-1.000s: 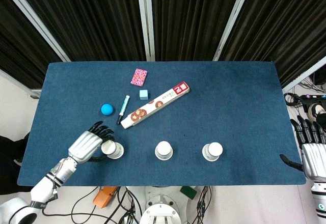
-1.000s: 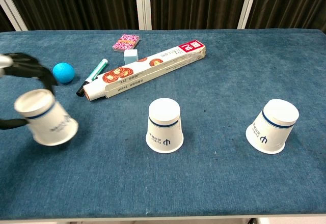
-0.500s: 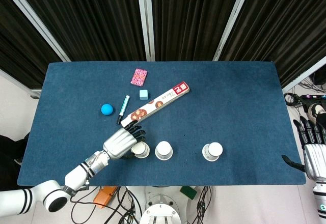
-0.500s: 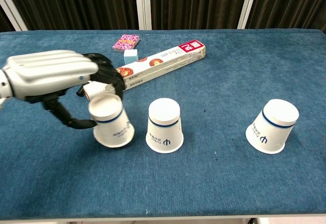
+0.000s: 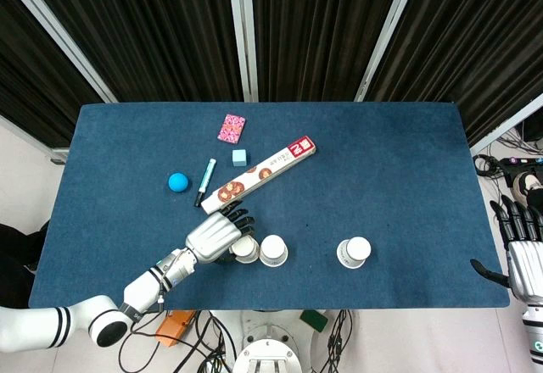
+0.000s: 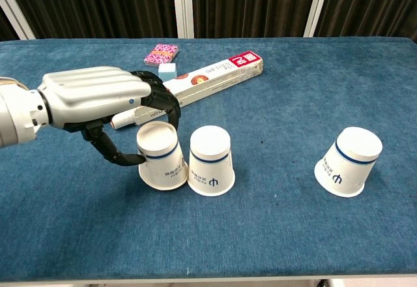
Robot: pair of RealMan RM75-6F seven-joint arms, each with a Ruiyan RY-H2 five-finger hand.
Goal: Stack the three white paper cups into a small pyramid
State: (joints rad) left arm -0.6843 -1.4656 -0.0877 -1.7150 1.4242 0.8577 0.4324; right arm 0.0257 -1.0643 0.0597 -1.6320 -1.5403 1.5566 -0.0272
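Three white paper cups, base row under assembly

Three inverted white paper cups with blue bands are recorded on the blue cloth table (image 6: pixel 273 235). The left-hand cup (image 6: pixel 161 163) is held by the left hand (image 6: pixel 98 98), fingers wrapped round its wall, and is set against the middle cup (image 6: pixel 210 160), the two rims touching. The right-hand cup (image 6: pixel 348 161) stands well apart, untouched. The right hand (image 5: pixel 524 258) is seen only at the table's right edge, fingers spread and nothing held.

Handling, as judged: each cup is very light, thin-walled and easily crushed or tipped; a gentle hold round the mid-wall, never the open rim, is advised. The flat upturned bases offer little seating for a top cup.

Also present: a long printed cardboard box (image 6: pixel 195 86), a blue ball (image 5: pixel 176 182), a green-capped marker (image 5: pixel 206 180), a small pale blue cube (image 5: pixel 240 157), a pink patterned card pack (image 6: pixel 161 53).
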